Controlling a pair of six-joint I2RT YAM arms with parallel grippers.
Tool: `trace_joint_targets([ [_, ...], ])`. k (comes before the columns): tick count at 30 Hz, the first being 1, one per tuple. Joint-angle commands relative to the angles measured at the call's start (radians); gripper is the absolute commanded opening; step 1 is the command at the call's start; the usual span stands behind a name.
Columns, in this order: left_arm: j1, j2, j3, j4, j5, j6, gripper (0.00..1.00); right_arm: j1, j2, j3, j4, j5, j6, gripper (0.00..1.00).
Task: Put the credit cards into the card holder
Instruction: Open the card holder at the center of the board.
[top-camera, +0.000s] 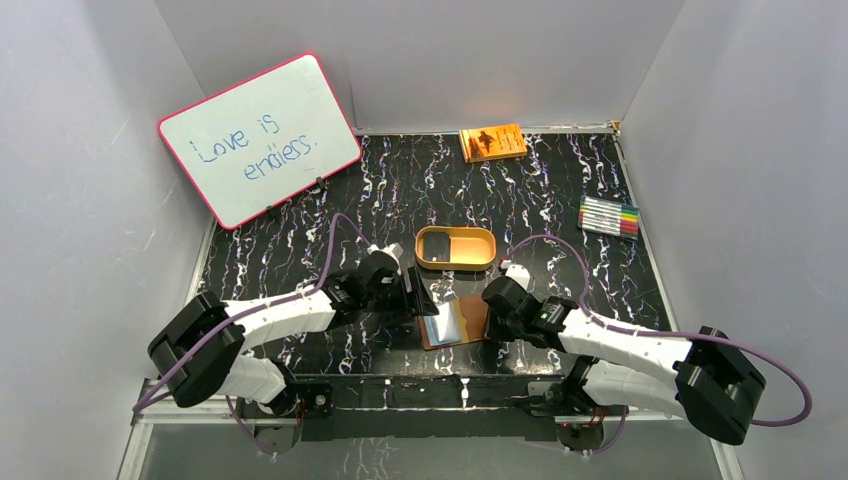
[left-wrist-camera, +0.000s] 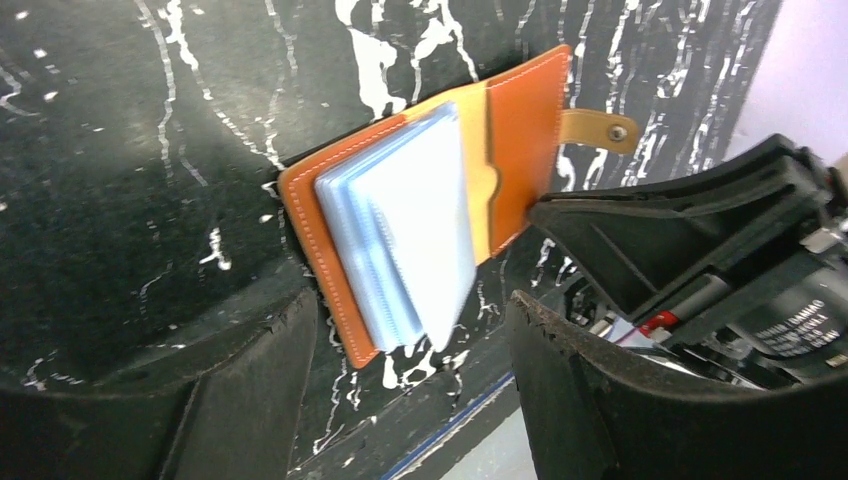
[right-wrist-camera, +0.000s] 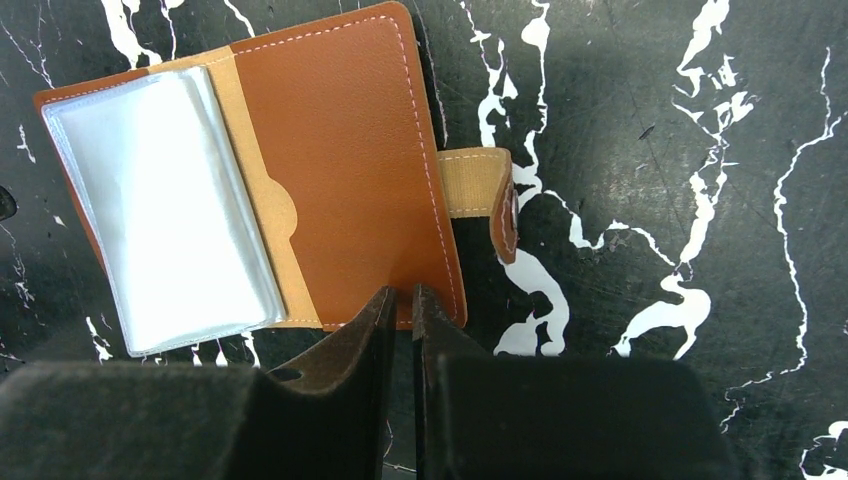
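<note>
The brown leather card holder (top-camera: 472, 318) (left-wrist-camera: 520, 130) (right-wrist-camera: 350, 150) lies open near the table's front edge. Its clear sleeves (left-wrist-camera: 410, 220) (right-wrist-camera: 160, 210) fan up from the left half, and the snap strap (right-wrist-camera: 480, 185) sticks out to the right. My left gripper (top-camera: 420, 300) (left-wrist-camera: 410, 310) is open over the holder's left edge, with the clear sleeves between its fingers. My right gripper (top-camera: 492, 318) (right-wrist-camera: 401, 292) is shut to a thin slit, and both tips rest on top of the right flap's near edge. A dark credit card lies in the tan tray.
The tan oval tray (top-camera: 455, 264) stands just behind the holder. A whiteboard (top-camera: 260, 140) leans at the back left. An orange book (top-camera: 493, 142) lies at the back, and a marker set (top-camera: 609, 216) at the right. The table's front edge (left-wrist-camera: 470, 420) runs close under my left gripper.
</note>
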Motion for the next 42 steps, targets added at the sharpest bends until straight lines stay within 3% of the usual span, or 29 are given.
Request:
trace_joint_targets([
  [1, -0.002, -0.013, -0.006, 0.095, 0.054, -0.031, 0.66, -0.008, -0.001, -0.025, 0.025, -0.008, 0.018, 0.2],
  [33, -0.02, 0.194, 0.066, 0.216, 0.144, -0.04, 0.65, -0.014, 0.021, -0.044, 0.078, -0.046, 0.011, 0.2],
  [42, -0.021, 0.215, 0.077, 0.28, 0.184, -0.052, 0.55, -0.016, 0.017, -0.052, 0.086, -0.05, 0.007, 0.2],
])
